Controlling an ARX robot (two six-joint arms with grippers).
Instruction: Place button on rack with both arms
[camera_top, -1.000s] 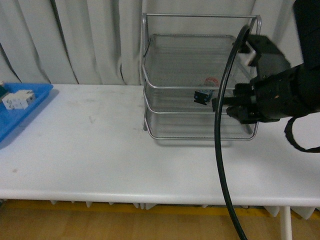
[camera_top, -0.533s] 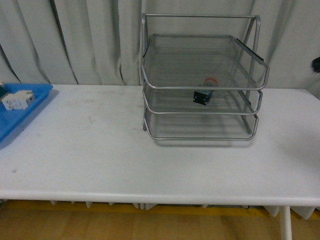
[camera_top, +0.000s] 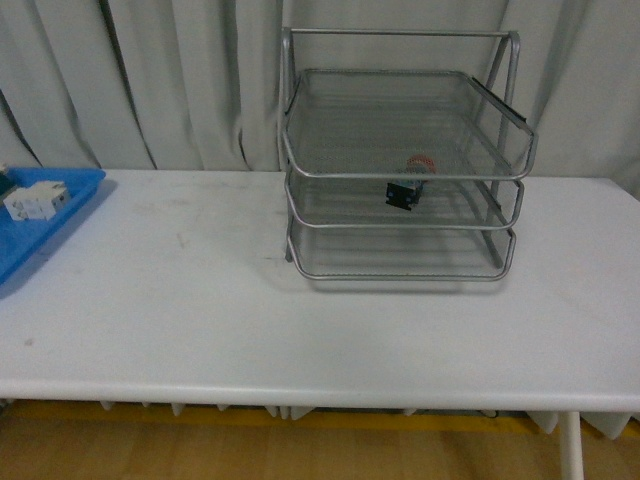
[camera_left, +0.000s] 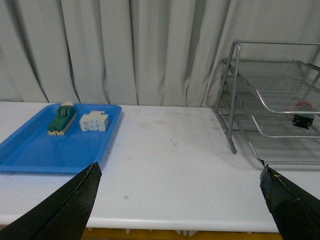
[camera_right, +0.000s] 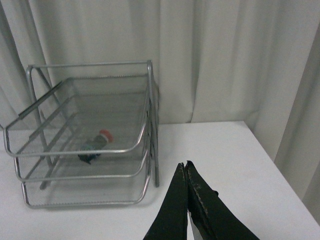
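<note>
Front view: my right arm, which filled the right side a second ago, is gone; the button (camera_top: 407, 190) lies in the rack (camera_top: 400, 160), middle tray.

Left wrist view: my left gripper (camera_left: 180, 200) is spread wide, empty.

Right wrist view: my right gripper (camera_right: 186, 172) is closed on nothing.

I see the button (camera_top: 408, 188), red cap on black-and-blue body, lying tipped on its side in the middle tray of the silver wire-mesh rack (camera_top: 300, 215), right of centre.

The right claw (camera_right: 186, 172) hangs closed and empty above the white tabletop (camera_right: 225, 165). The button (camera_right: 95, 147) lies in the rack (camera_right: 145, 107), seemingly on its middle tray.
</note>
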